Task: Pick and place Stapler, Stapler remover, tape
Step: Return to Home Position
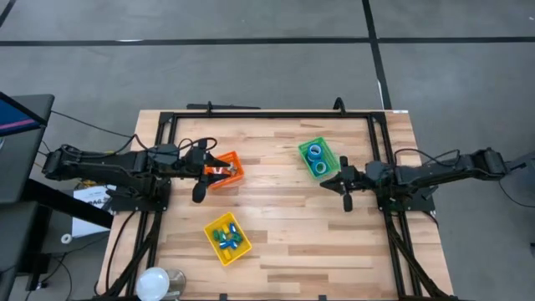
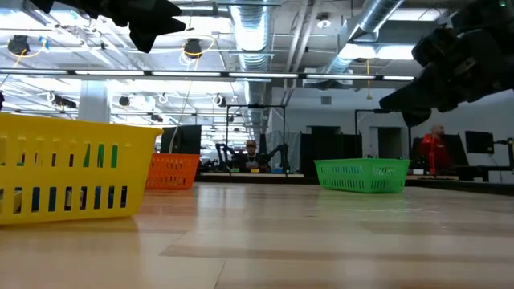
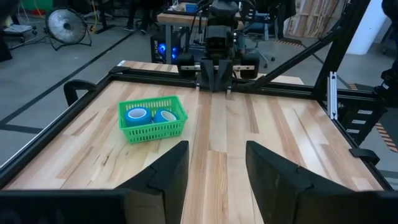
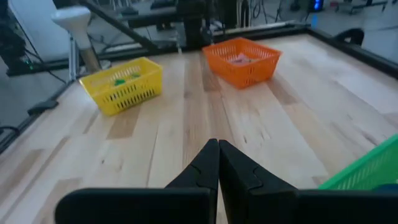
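The left gripper (image 3: 216,147) hangs above the pale wooden plank table (image 1: 292,251), just beside the orange plastic mesh basket (image 1: 224,170) on the table's left side. Its two dark fingers stand spread with a clear gap between them, and nothing is held.

The right gripper (image 4: 218,145) hangs near the green plastic mesh basket (image 1: 318,157) on the right side. Its fingers are pressed together tip to tip, with nothing between them.

The small round rolls of blue tape (image 3: 150,116) lie inside the green basket. Two show plainly side by side with pale centres up; I cannot tell whether a third is there.

In the orange basket rests a small pinkish staple remover (image 4: 240,58).

The yellow plastic mesh basket (image 1: 227,238) sits nearer the table's front edge, well apart from the other two baskets. It holds a cluster of little green and blue staplers (image 1: 227,237).
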`<state>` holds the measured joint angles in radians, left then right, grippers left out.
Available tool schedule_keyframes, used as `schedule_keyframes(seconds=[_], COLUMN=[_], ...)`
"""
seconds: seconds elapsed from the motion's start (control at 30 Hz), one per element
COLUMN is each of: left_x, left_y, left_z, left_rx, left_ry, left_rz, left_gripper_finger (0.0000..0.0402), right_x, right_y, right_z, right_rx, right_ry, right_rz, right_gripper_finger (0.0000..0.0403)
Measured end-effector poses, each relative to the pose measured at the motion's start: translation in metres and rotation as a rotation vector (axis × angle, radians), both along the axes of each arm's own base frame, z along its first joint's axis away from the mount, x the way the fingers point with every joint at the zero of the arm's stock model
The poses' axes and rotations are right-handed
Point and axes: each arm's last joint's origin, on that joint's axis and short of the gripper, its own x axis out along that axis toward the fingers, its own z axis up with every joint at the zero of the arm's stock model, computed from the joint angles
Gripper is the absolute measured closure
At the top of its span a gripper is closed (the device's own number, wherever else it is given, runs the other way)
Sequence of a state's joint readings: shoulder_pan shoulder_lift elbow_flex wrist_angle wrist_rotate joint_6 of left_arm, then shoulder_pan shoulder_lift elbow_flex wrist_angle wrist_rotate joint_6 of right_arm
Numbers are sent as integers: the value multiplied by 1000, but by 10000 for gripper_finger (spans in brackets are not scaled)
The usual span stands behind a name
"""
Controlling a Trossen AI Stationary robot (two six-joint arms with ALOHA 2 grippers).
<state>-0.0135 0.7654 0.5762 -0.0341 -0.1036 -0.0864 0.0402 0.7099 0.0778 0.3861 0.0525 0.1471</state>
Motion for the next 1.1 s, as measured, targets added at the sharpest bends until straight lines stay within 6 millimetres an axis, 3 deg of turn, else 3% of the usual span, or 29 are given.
schedule_keyframes(seconds=[0.23,0.53,1.1], left_x=[0,0,0], left_y=[0,0,0], left_z=[0,1,2], left_rx=[0,0,0], left_ry=[-1,-7,-16], left_rz=[0,0,0], left_gripper_finger=[252,252,252], right_x=[-14,-23,-41], right_y=[-1,-1,-3], right_z=[-8,2,1], right_rx=[2,-89,-98], right_ry=[-55,-137,-136], right_rz=[-1,15,9], right_gripper_finger=[403,403,403])
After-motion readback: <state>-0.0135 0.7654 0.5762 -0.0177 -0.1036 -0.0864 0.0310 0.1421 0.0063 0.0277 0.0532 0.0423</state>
